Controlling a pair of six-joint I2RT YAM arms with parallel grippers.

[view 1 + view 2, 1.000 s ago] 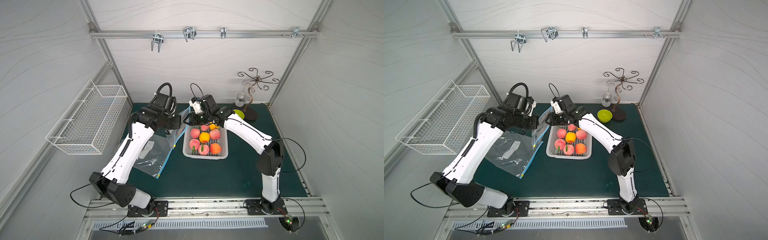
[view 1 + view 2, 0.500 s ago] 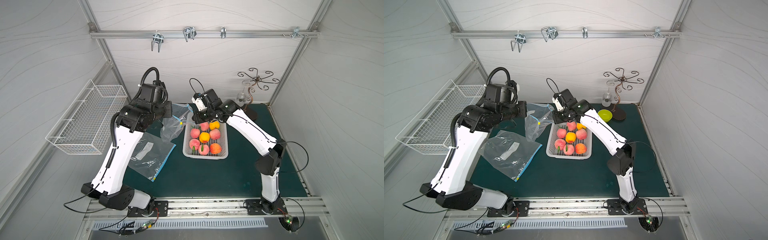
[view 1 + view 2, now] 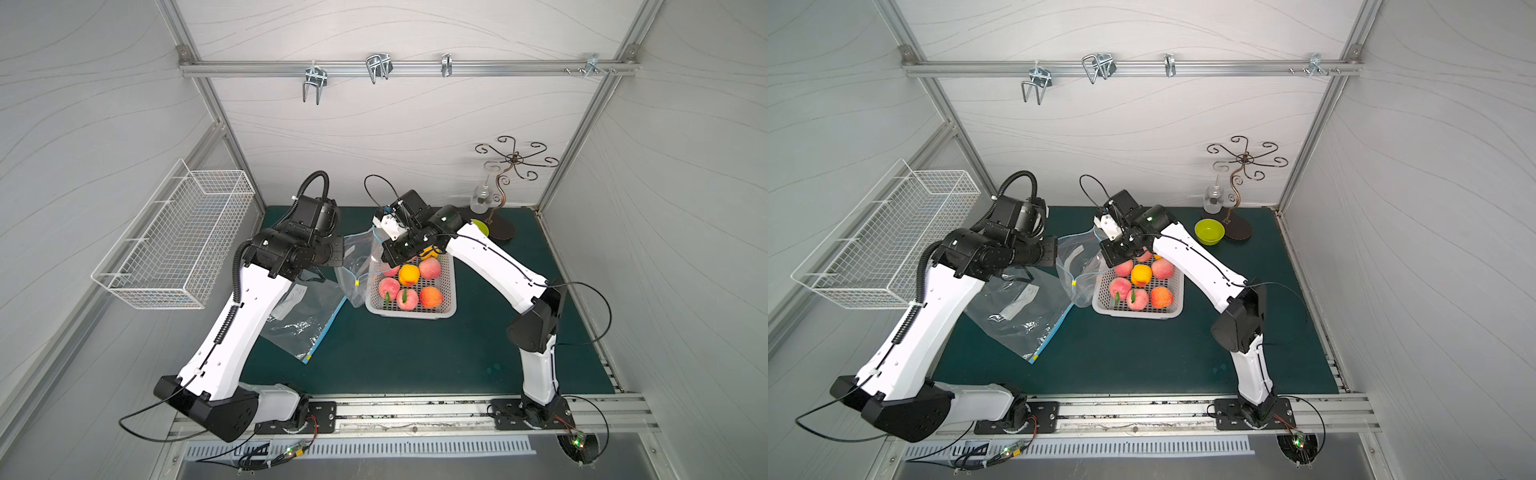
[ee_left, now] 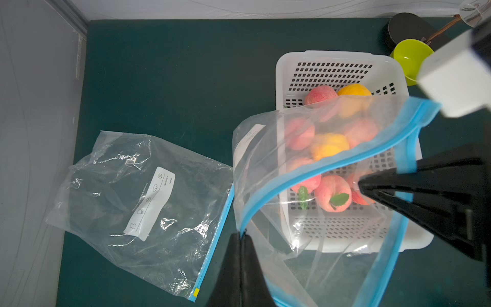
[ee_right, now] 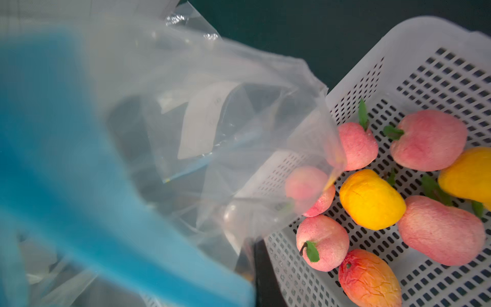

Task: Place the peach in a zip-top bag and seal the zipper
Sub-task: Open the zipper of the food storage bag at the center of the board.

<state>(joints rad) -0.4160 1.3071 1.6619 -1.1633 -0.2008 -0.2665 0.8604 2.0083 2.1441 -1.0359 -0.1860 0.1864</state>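
Observation:
A clear zip-top bag with a blue zipper strip hangs in the air beside the basket, its mouth spread open. My left gripper is shut on the middle of one side of the zipper. My right gripper is shut on the rim at the other side. Several pink peaches lie in the white perforated basket, with yellow fruit among them. No fruit is inside the bag.
Another clear zip-top bag lies flat on the green mat left of the basket. A green bowl, a glass bottle and a dark metal stand sit at the back right. A wire basket hangs on the left wall.
My left arm has lifted the bag clear of the mat. My right gripper has closed on the bag's rim, and the mouth now stands spread between the two grippers.

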